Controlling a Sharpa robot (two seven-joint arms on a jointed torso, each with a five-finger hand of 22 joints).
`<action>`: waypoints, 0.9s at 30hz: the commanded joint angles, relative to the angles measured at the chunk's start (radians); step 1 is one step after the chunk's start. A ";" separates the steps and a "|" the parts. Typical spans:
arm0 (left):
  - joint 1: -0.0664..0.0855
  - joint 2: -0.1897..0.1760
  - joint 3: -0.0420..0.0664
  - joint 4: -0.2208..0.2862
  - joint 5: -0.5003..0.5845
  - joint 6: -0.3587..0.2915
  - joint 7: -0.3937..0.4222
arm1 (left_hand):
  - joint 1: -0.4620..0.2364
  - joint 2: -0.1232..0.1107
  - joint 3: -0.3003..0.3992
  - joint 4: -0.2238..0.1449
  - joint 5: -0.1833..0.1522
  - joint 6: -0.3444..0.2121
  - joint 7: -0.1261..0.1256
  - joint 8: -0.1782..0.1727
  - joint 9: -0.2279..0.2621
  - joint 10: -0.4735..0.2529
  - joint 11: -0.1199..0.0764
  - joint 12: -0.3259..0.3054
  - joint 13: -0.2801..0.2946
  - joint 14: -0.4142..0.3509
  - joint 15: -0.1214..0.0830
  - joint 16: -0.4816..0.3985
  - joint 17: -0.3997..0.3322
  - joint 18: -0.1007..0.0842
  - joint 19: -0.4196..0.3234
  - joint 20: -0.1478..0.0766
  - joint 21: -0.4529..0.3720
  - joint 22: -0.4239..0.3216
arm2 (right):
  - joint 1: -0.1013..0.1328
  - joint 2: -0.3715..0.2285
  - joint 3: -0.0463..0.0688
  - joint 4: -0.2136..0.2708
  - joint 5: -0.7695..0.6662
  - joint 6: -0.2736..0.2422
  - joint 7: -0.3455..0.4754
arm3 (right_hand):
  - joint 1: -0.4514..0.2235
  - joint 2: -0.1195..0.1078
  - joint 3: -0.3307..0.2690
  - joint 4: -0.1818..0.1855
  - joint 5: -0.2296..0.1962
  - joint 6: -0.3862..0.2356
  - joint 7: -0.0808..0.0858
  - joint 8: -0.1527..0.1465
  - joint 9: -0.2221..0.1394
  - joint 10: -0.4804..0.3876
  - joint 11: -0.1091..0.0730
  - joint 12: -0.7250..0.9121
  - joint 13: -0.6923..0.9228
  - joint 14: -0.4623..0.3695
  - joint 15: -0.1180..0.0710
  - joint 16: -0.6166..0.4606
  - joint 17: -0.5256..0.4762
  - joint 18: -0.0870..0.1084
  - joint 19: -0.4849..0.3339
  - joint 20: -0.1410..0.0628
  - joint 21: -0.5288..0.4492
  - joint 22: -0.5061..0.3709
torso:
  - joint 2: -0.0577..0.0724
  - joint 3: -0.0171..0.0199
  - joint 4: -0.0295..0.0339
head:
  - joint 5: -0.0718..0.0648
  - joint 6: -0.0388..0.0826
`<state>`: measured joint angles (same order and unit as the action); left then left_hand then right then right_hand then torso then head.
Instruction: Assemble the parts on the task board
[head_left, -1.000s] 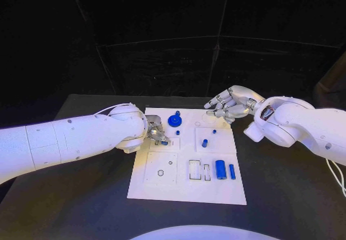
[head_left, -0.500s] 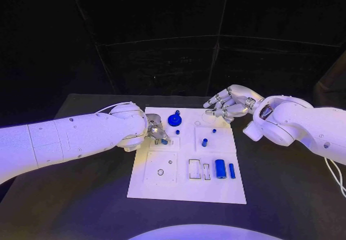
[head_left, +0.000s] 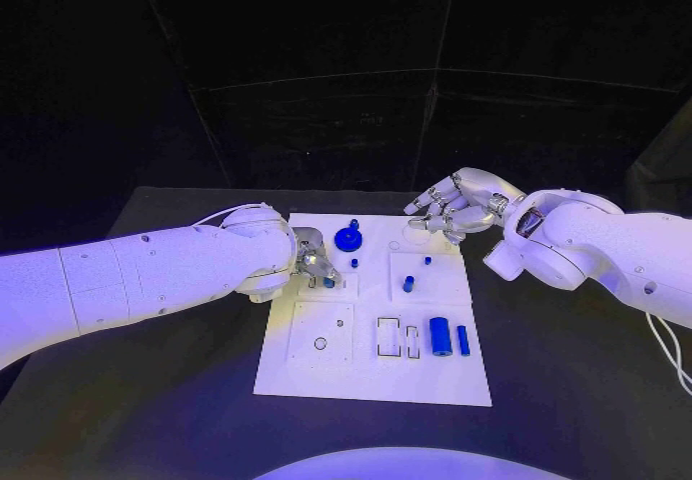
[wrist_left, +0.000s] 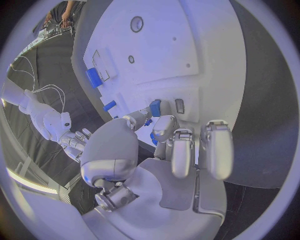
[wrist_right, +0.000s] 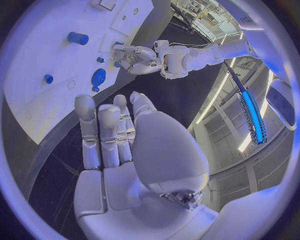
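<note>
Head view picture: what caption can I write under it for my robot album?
Robot's left hand holds a small blue part at the white task board; right hand hovers near its far corner.

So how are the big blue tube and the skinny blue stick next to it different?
The big blue tube is fat and a darker blue, while the skinny blue stick is thin and a brighter blue. The tube lies nearer the empty rectangular slots; the stick lies on its other side, nearer the edge of the task board. Both lie flat, side by side, pointing the same way, and no hand touches either.
</note>
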<state>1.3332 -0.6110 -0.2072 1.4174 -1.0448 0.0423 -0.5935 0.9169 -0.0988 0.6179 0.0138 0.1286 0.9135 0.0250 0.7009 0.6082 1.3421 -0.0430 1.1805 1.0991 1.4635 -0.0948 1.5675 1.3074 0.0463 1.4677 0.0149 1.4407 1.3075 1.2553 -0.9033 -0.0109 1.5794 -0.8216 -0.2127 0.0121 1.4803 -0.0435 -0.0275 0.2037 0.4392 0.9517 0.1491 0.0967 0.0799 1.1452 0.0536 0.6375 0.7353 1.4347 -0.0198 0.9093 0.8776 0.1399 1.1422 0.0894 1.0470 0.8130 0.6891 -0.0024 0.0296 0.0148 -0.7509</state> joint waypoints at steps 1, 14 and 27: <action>-0.002 0.002 -0.002 0.000 0.007 0.017 -0.005 | -0.014 -0.001 -0.010 0.001 -0.002 0.009 0.000 -0.001 -0.001 0.007 -0.001 0.006 0.005 0.107 -0.007 0.003 0.263 -0.007 0.047 -0.007 0.005 0.076 | 0.002 0.001 0.001 0.000 -0.001 0.008 0.009 | -0.010 -0.003 0.000 0.007 0.004 -0.007 -0.003 0.006 0.000 0.004 0.000 -0.005 -0.001 0.006 -0.002 -0.003 -0.001 0.012 0.002 -0.001 -0.005 -0.001 | 0.000 -0.0007 0.0000 | 0.000 -0.002; -0.002 0.003 -0.002 -0.005 0.007 0.000 -0.005 | -0.081 -0.022 -0.108 0.062 -0.005 0.026 0.000 -0.003 -0.006 0.015 -0.001 0.015 0.014 0.107 -0.008 0.003 0.263 -0.008 0.049 -0.009 0.008 0.083 | 0.002 0.003 0.001 -0.003 -0.001 0.006 0.010 | -0.012 -0.004 0.000 0.009 0.005 -0.009 -0.003 0.005 0.000 0.002 0.000 -0.006 -0.003 0.004 -0.002 -0.011 -0.007 0.013 -0.002 -0.001 -0.011 -0.008 | 0.000 -0.0009 0.0010 | -0.002 0.000; -0.001 -0.009 0.000 -0.009 0.012 -0.024 0.000 | -0.091 -0.033 -0.332 0.138 -0.022 0.026 -0.005 -0.005 -0.007 0.011 -0.005 0.012 0.011 0.107 -0.011 0.003 0.263 -0.008 0.048 -0.013 0.004 0.083 | 0.002 0.004 0.000 -0.006 -0.001 0.005 0.011 | -0.016 -0.007 -0.001 0.013 0.006 -0.011 -0.002 0.004 -0.001 0.000 0.001 -0.007 -0.004 0.001 -0.001 -0.021 -0.015 0.015 -0.008 -0.001 -0.020 -0.020 | 0.000 -0.0016 0.0006 | -0.004 0.003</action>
<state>1.3313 -0.6164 -0.2079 1.4053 -1.0397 0.0318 -0.5939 0.8195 -0.1327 0.2905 0.1502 0.1092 0.9382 0.0214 0.7018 0.6025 1.3490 -0.0430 1.1925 1.1116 1.4670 -0.0983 1.5675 1.3074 0.0464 1.4673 0.0081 1.4447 1.3075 1.2553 -0.8999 -0.0110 1.5727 -0.8217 -0.2112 0.0130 1.4751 -0.0487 -0.0279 0.2098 0.4392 0.9489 0.1463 0.0967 0.0798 1.1452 0.0536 0.6375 0.7316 1.4347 -0.0198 0.8912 0.8636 0.1399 1.1422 0.0894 1.0326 0.7941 0.6887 -0.0038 0.0300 0.0117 -0.7484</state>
